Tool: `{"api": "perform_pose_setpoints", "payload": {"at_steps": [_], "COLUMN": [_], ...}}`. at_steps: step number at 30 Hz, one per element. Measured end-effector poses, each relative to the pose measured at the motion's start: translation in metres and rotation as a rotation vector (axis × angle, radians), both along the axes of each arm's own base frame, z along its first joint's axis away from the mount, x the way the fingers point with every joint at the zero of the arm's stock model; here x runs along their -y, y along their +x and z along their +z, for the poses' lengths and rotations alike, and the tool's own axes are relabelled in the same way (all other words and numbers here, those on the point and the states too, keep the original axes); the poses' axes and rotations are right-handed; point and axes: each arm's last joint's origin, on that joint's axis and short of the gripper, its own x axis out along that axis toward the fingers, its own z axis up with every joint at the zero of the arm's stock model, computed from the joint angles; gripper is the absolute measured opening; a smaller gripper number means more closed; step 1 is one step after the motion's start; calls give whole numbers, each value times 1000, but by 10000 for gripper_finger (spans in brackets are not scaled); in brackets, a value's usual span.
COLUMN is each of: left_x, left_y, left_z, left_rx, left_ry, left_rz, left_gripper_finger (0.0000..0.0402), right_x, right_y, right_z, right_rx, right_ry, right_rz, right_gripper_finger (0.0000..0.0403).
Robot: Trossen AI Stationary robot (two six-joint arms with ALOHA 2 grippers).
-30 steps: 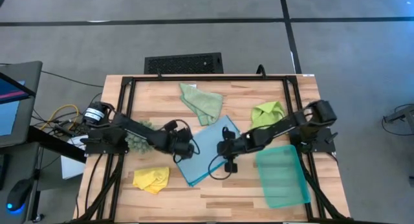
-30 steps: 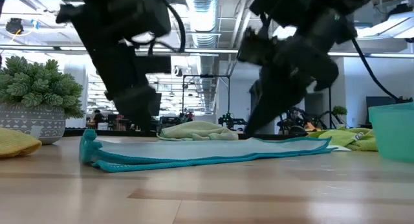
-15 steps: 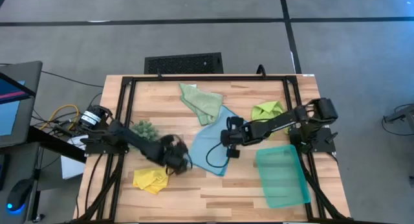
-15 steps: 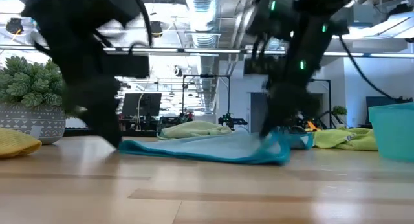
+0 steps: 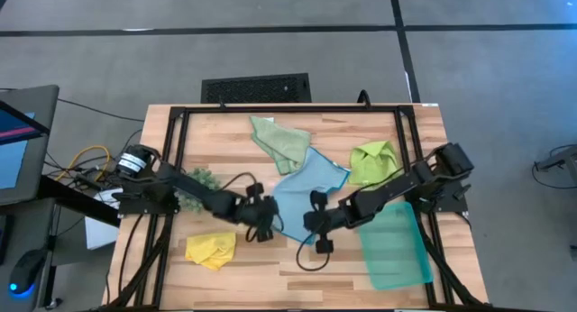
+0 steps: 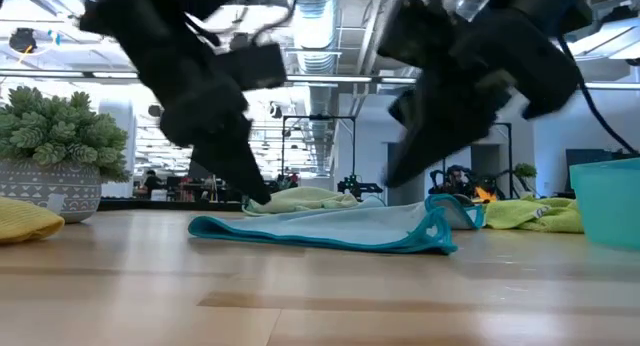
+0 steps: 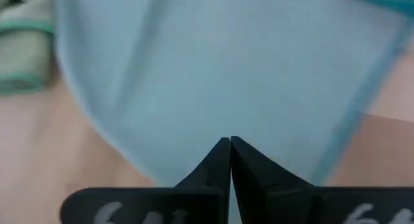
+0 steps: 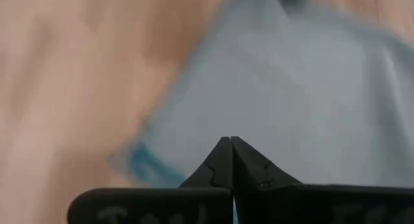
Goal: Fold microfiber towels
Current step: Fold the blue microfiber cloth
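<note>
The light blue towel (image 5: 305, 193) lies folded over on the table's middle, showing as a low flat heap in the low view (image 6: 330, 229). My left gripper (image 5: 269, 225) is shut just off the towel's near left edge, its tips (image 6: 258, 196) raised a little above the cloth. My right gripper (image 5: 312, 224) is shut over the towel's near corner and higher above it (image 6: 393, 179). Both wrist views look past shut fingers (image 7: 230, 141) (image 8: 231, 141) onto blue cloth with nothing between them. The sage green towel (image 5: 281, 141), lime green towel (image 5: 371, 159) and yellow towel (image 5: 210, 249) lie crumpled around it.
A teal plastic tray (image 5: 394, 247) lies at the near right, beside my right arm. A dark green spiky clump in a pot (image 5: 200, 178) stands at the left, under my left arm. A black frame (image 5: 288, 108) borders the wooden table.
The blue towel, spread out long and flat a second ago, now lies folded over into a shorter shape. My right gripper went toward the far edge over the towel, then came back toward the near edge and rose. My left gripper swung toward the near left, then back right.
</note>
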Motion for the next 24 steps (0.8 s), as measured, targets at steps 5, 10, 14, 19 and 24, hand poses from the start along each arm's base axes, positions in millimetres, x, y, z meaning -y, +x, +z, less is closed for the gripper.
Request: {"api": "perform_pose_setpoints", "payload": {"at_steps": [5, 10, 14, 19, 24], "left_x": [-12, 15, 52, 103, 140], "left_y": [-1, -8, -23, -42, -54], "left_z": [-16, -23, -19, -16, -13], "left_rx": [-126, -140, -129, -60, 115], "left_ry": [-60, -145, -223, -375, -407], "left_rz": [-29, -59, -96, -175, -178], "left_gripper_finger": [4, 4, 4, 4, 4], "right_x": [-8, -21, -45, -75, -94], "right_y": [7, 16, 24, 20, 8], "right_z": [-25, -43, -47, -42, -39], "right_rx": [-14, -72, -74, -84, -111], "right_ry": [47, 146, 193, 221, 208], "right_rz": [-23, 75, 153, 267, 339], "right_gripper_finger": [14, 13, 17, 17, 17]}}
